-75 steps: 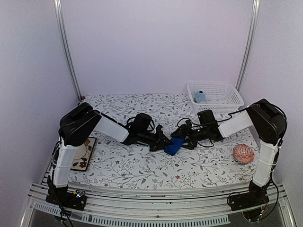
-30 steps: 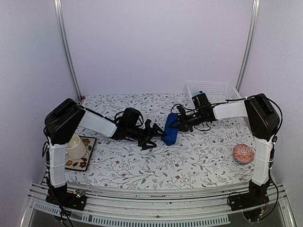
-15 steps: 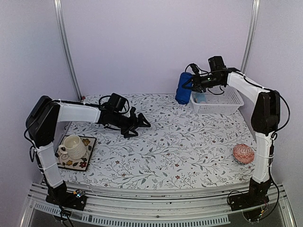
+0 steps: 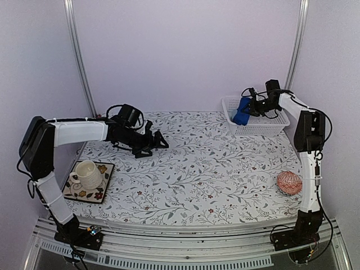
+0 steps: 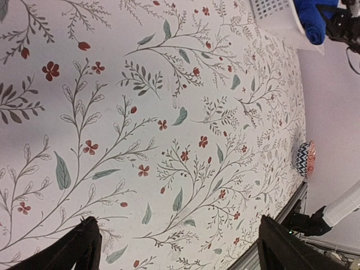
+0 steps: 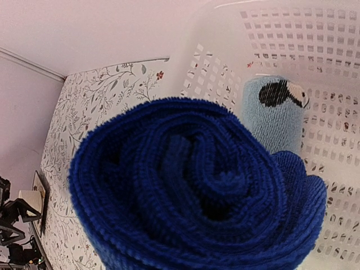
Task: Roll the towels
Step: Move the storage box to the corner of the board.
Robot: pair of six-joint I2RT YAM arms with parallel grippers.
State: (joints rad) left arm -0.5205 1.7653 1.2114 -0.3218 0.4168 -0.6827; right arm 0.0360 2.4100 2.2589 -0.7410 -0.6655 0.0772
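The royal-blue towel (image 4: pixel 243 111) is rolled into a short cylinder and hangs over the left end of the white basket (image 4: pixel 269 122). My right gripper (image 4: pixel 250 107) is shut on it. In the right wrist view its spiral end (image 6: pixel 191 191) fills the frame and hides the fingers. Behind it the light-blue towel (image 6: pixel 278 115), also rolled, stands inside the basket (image 6: pixel 315 50). My left gripper (image 4: pixel 154 142) hovers open over the floral cloth at the back left, far from both towels. Its fingertips (image 5: pixel 84 247) frame bare cloth with nothing between them.
A white cup on a patterned coaster (image 4: pixel 87 174) sits at the front left. A pink-red patterned ball (image 4: pixel 289 183) lies at the front right, also the ball (image 5: pixel 306 159) in the left wrist view. Walls and metal posts close in the back and sides.
My right arm lifted the royal-blue roll from the table's middle and carried it back to the basket. My left arm drew away to the back left and opened.
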